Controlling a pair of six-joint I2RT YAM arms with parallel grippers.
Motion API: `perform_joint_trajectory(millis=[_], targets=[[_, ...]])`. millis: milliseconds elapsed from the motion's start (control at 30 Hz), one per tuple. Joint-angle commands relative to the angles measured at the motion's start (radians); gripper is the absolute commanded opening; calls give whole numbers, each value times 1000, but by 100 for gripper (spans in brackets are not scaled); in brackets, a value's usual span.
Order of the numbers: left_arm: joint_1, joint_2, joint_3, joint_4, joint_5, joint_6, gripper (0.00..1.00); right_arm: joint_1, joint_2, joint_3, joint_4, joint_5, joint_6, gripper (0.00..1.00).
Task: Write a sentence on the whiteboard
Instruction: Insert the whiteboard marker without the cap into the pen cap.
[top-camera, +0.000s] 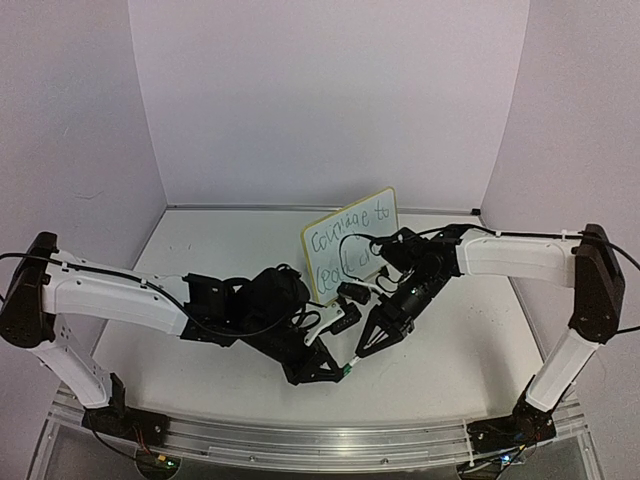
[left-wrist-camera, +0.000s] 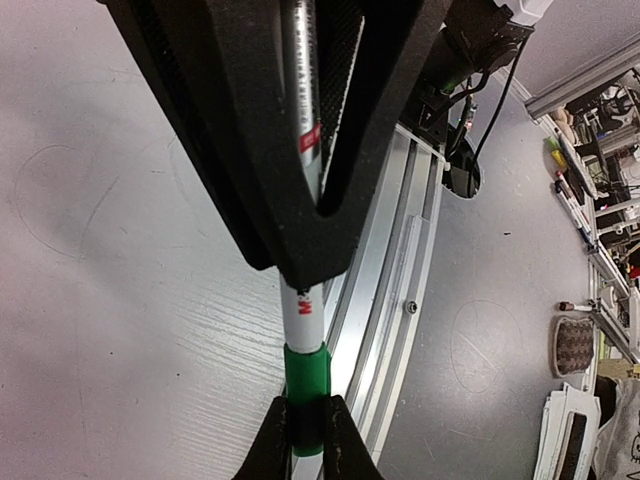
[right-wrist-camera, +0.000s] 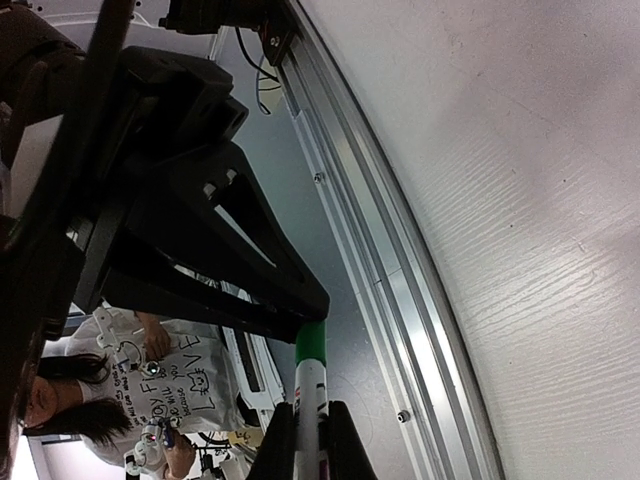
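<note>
The whiteboard (top-camera: 385, 215) stands tilted at the table's middle back, with the green sentence (top-camera: 350, 238) "courage to lead on" on it. In front of it a white marker (top-camera: 354, 361) with a green cap (top-camera: 345, 372) is held between both grippers, above the table near its front edge. My left gripper (top-camera: 335, 374) is shut on the green cap (left-wrist-camera: 305, 375). My right gripper (top-camera: 366, 347) is shut on the white barrel (right-wrist-camera: 312, 390). The cap (right-wrist-camera: 311, 343) sits on the marker's end. The right gripper's black fingers (left-wrist-camera: 250, 150) show in the left wrist view.
An aluminium rail (top-camera: 320, 440) runs along the table's front edge, just beside the marker (left-wrist-camera: 390, 290). The grippers' small black cameras show below the whiteboard. White walls close the back and sides. A person (right-wrist-camera: 100, 400) stands beyond the front edge.
</note>
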Motion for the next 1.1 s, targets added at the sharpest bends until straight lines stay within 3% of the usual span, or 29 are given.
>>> perform_joint_trajectory(millis=[0,533,967,1067], targets=[[24,-5,62,179,7,2,0,32,21,51,34,-74,-37,0],[64,-10,58,336,65,-1,0,61,35,50,49,-129,-50,0],[72,-14,32,381,76,-25,0,71,21,49,56,-150,-52,0],[71,-19,32,330,75,-17,0,69,13,48,53,-87,-47,0]])
